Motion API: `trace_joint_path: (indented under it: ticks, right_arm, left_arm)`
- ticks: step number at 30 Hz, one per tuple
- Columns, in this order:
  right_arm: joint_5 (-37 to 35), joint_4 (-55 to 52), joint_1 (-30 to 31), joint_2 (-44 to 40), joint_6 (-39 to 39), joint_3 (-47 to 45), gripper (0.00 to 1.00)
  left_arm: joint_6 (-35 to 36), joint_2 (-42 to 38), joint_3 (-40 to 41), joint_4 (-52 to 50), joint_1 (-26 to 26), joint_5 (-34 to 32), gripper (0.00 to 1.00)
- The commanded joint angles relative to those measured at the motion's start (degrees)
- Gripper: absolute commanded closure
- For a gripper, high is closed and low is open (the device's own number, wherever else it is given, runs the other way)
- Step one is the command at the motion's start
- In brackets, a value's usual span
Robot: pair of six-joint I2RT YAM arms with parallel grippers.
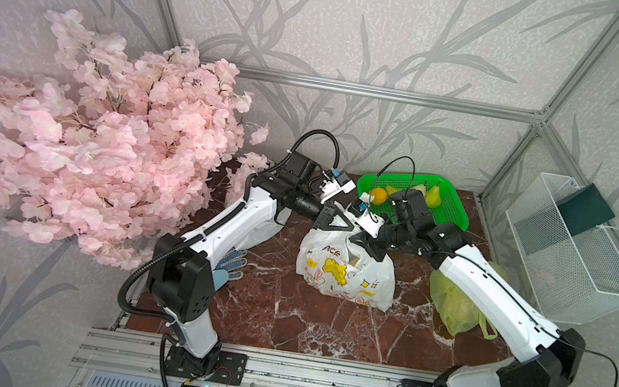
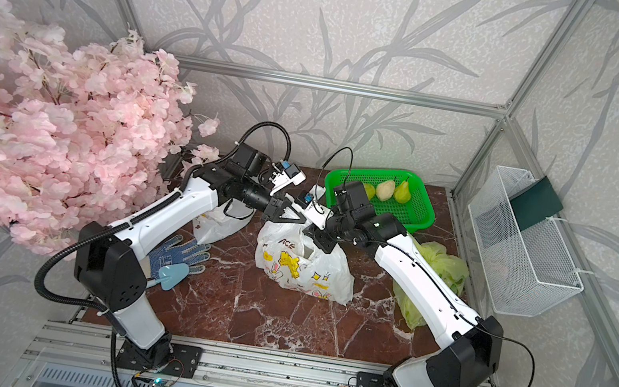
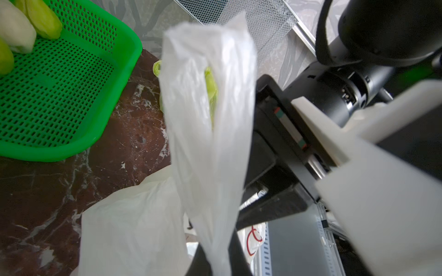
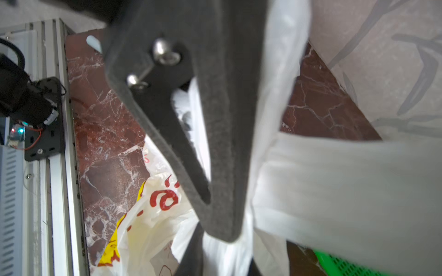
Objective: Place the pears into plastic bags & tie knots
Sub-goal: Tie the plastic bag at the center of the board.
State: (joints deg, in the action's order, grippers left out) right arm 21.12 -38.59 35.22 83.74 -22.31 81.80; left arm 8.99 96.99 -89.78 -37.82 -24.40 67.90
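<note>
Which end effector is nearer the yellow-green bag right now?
Right. The right end effector is at the handles of the central white printed bag, on the side facing the yellow-green bag; the left end effector is at those handles too, on the side away from it.

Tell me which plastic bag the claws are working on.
The middle white bag with yellow cartoon prints: left claw and right claw meet at its handles. The other white bag and yellow-green bag lie aside.

A robot test booth, shown by aluminium frame (image 1: 390, 94), leaf-print panels (image 1: 368, 23) and marble-look tabletop (image 1: 299, 327).
</note>
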Motion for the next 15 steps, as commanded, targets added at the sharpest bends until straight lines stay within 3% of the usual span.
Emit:
trace_joint_path:
  ticks: [1,4,9,15]
  right_arm:
    - [5.5,3.8,-4.9,-4.2,13.2,1.0,0.58]
    - [14.0,10.7,-9.8,-7.8,26.1,-2.4,0.45]
    - [18.8,12.0,-13.5,-4.3,42.3,1.9,0.39]
    - [20.3,6.1,-14.1,3.9,44.9,11.3,0.36]
  left_arm:
    - [4.1,0.8,-1.7,-2.4,0.2,-2.3,0.98]
    - [3.7,0.2,-0.7,0.2,0.5,-5.3,0.99]
    - [1.7,-0.7,0.3,4.5,0.1,-4.8,0.99]
    - [4.4,-0.8,-0.1,1.2,-0.1,-5.2,0.99]
